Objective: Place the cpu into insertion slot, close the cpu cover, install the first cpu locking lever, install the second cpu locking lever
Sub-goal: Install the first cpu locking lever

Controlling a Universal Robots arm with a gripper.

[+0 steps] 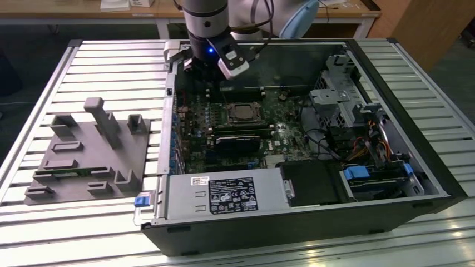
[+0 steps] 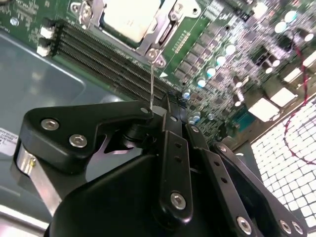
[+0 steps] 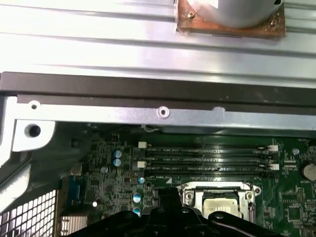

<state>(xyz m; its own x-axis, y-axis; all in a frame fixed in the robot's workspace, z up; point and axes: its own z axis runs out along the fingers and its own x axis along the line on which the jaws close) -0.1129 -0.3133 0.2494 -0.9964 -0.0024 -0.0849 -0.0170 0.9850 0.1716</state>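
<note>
The cpu [image 2: 131,17] lies in the insertion slot [image 1: 243,113] on the green board, its silvery top showing through the window of the cpu cover [image 2: 165,29], which lies flat over it. In the first wrist view the cpu [image 3: 219,207] and the cpu cover [image 3: 217,186] sit just past my black gripper [image 3: 168,217]. A thin metal locking lever [image 2: 151,81] stands up from the socket's corner and its upper end meets the tip of my gripper [image 2: 158,106]. In the exterior view my gripper [image 1: 213,69] hangs above the board, behind the socket.
Black memory slots [image 2: 103,57] run beside the socket. A black heatsink block [image 1: 239,144] sits nearer the front of the open case [image 1: 415,167], with the power supply [image 1: 222,196] in front. A grey fixture [image 1: 89,153] stands on the table at the exterior view's left.
</note>
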